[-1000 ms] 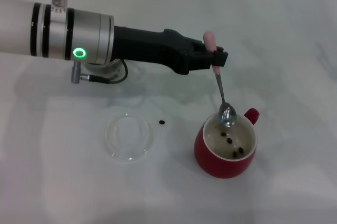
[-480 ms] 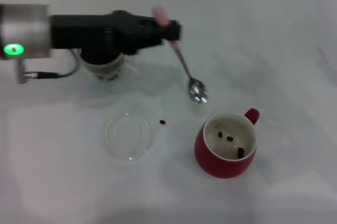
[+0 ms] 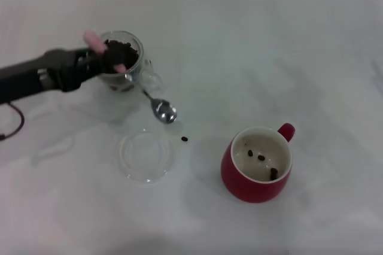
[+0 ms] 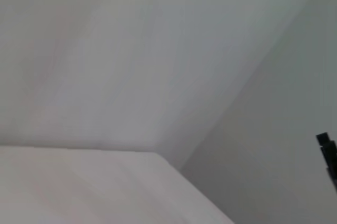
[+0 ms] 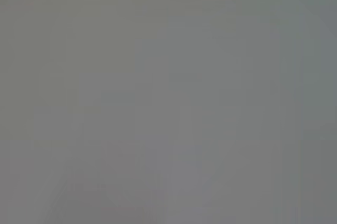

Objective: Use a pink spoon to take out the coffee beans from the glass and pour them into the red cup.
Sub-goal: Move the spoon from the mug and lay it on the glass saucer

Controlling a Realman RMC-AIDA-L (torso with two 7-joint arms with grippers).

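— Left gripper (image 3: 105, 63)?
— Upper left of the head view, reaching in from the left edge, in front of the glass (image 3: 122, 63). Clamped on the pale handle of the pink spoon (image 3: 134, 84); fingers closed around it.
— Spoon's attitude?
— Slanting down toward the frame's centre, handle tip poking up at upper left, metal bowl lower right of the glass, just above the clear saucer (image 3: 145, 156). Nothing in the bowl.
— Coffee beans (image 3: 119, 48)?
— Heaped dark inside the glass. A few in the red cup (image 3: 257, 165), lower right of centre, handle pointing up-right. One stray on the table (image 3: 311, 57) between saucer and cup, another near the top edge.
— Right gripper?
— Out of sight; right wrist view only grey.
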